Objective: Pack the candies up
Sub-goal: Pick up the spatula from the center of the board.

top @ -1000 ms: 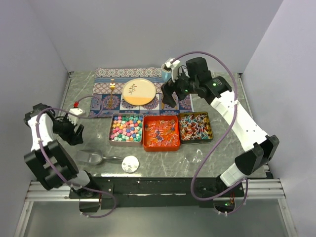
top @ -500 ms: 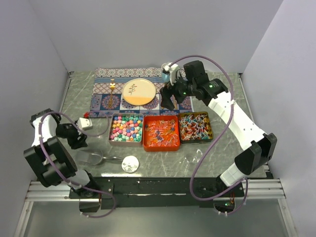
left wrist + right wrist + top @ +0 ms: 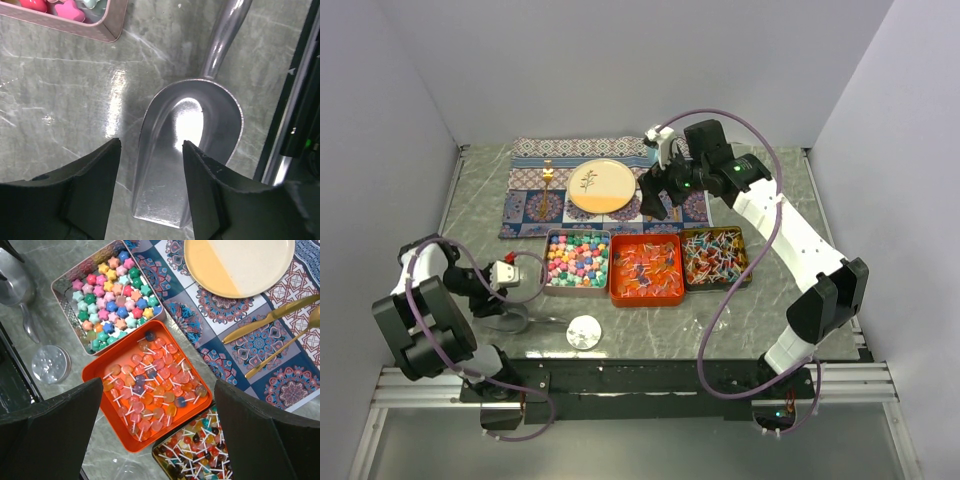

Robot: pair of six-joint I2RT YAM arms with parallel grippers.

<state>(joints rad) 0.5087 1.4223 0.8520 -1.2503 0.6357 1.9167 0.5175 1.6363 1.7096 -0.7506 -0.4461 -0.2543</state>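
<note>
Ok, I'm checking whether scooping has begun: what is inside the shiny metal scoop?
Nothing shows inside the shiny metal scoop: only bare, glare-lit metal. The half-open left gripper hangs above it; one black finger covers part of the bowl's edge near the mouth.

Left wrist view: scoop handle runs off the top edge, and the pink tin shows just a corner. Right wrist view: plate cut off at top, white-ended candies cut off at bottom.
</note>
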